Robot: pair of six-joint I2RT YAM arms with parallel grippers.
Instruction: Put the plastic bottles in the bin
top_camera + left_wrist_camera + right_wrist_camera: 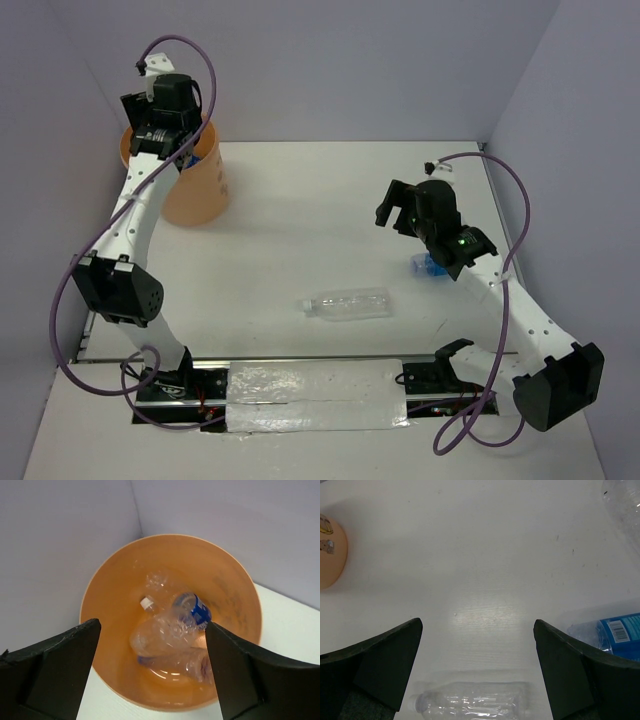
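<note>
Hovering spread and empty over the bin (112, 582) at the table's (300, 200) ten o'clock, with several bottles (170, 632) inside, the left hand (152, 625) isn't finished; next it must go to the clear bottle near centre, while the right hand (478, 622), also spread, waits.

Left arm (135, 205), right arm (520, 320): white links with rows of small dark screw holes. Joint housings (118, 290) black, blocky, with rounded corners. A purple cable (180, 39) loops off each arm and ends in a black plug (150, 68) at the wrist. Green light (462, 240) on the right wrist, 3 o'clock in top view. Bases (165, 385) black. Fingers (50, 675) matte black, wedge-shaped, rough-edged.
</note>
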